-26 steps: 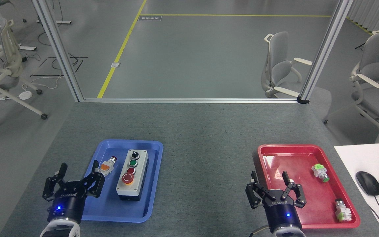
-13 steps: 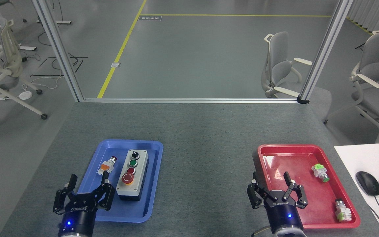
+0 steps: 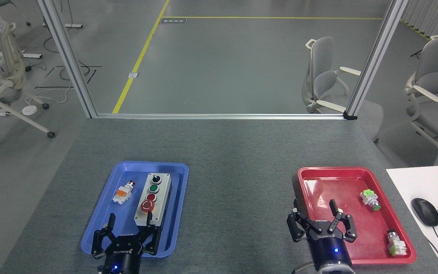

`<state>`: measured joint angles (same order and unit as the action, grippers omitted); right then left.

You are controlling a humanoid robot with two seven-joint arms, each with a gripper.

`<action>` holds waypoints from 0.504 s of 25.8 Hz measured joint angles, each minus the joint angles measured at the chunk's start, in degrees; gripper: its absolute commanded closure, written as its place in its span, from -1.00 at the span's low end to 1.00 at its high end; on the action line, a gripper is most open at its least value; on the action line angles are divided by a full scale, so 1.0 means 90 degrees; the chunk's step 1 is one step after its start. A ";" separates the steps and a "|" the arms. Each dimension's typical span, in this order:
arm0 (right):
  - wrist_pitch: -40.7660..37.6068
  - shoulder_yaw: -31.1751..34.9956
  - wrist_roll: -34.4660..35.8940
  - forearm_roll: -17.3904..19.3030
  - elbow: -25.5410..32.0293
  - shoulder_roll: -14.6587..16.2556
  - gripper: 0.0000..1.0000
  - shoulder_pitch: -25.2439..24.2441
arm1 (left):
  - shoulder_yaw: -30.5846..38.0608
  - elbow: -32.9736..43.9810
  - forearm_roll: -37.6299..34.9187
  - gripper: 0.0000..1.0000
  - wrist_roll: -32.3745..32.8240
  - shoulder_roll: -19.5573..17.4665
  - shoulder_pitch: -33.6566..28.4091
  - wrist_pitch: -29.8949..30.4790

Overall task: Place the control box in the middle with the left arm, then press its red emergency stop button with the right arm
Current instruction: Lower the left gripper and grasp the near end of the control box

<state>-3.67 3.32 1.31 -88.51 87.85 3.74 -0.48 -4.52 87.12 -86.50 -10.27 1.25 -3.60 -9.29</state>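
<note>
The left gripper (image 3: 129, 226) is spread wide and holds nothing. It hangs over the near end of the blue tray (image 3: 101, 228), at 6 o'clock from the control box (image 3: 153, 203); its right finger seems to overlap the box's near edge, though contact is unclear. The box lies lengthwise in that tray, red emergency stop button (image 3: 147, 206) nearest. The right gripper (image 3: 316, 217) is also spread and empty, at the red tray's (image 3: 401, 228) near-left corner
</note>
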 measured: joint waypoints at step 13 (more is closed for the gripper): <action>0.0039 -0.0008 0.0025 0.0000 0.0013 -0.0042 -0.96 -0.0014 | -0.0100 -0.1305 -0.0216 -0.95 -0.0012 0.0057 0.0713 -0.0324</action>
<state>-3.31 3.25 1.54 -88.50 87.97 3.37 -0.61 -5.42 75.38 -88.45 -10.38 1.76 2.82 -12.21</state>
